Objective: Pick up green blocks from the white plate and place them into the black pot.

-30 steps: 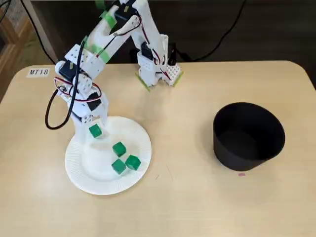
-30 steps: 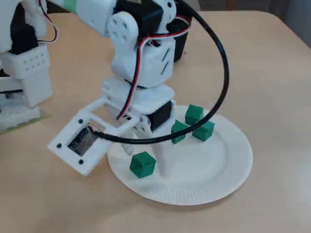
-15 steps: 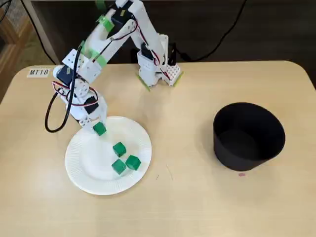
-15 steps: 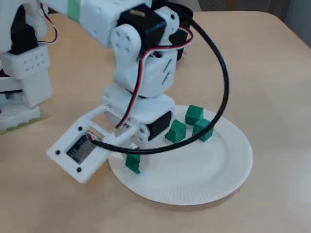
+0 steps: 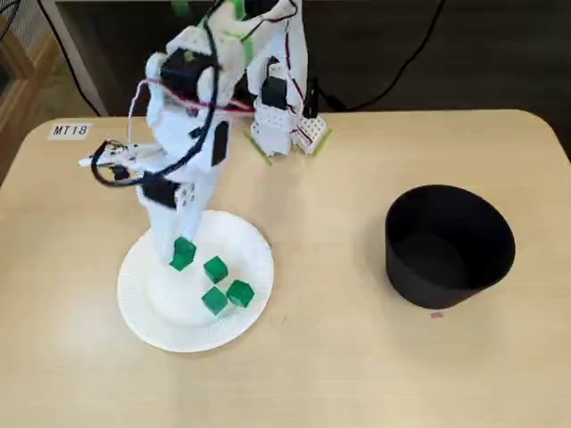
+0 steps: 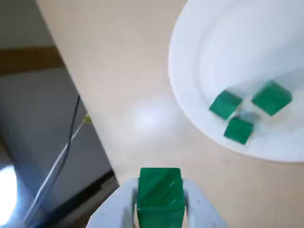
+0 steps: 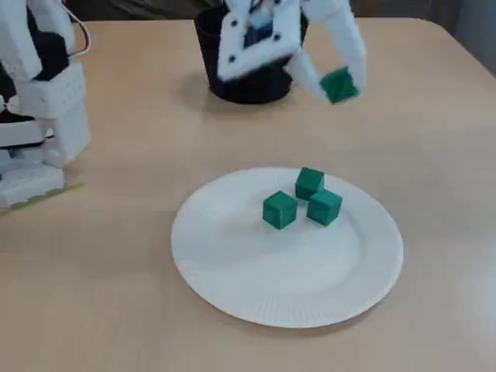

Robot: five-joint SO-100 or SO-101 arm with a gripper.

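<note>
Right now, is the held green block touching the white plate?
Apart. A fixed view shows the held green block raised in the gripper, clear of the white plate.

Four green blocks (image 5: 215, 268) were counted: three on the one plate (image 5: 143, 308), one block (image 6: 160, 183) in the one gripper (image 6: 160, 199). One pot (image 5: 449, 245) stood.

One green block (image 7: 338, 85) hangs in the air above the table (image 5: 339, 357), pinched in the claw (image 6: 160, 202), with a finely ridged face toward the wrist view. Three more green cubes (image 7: 280, 210) sit in a tight cluster on the round white paper plate (image 5: 143, 321), toward its lower right in a fixed view. The black pot (image 5: 437, 276) is round and open-topped, and stands upright well apart from the plate.
</note>
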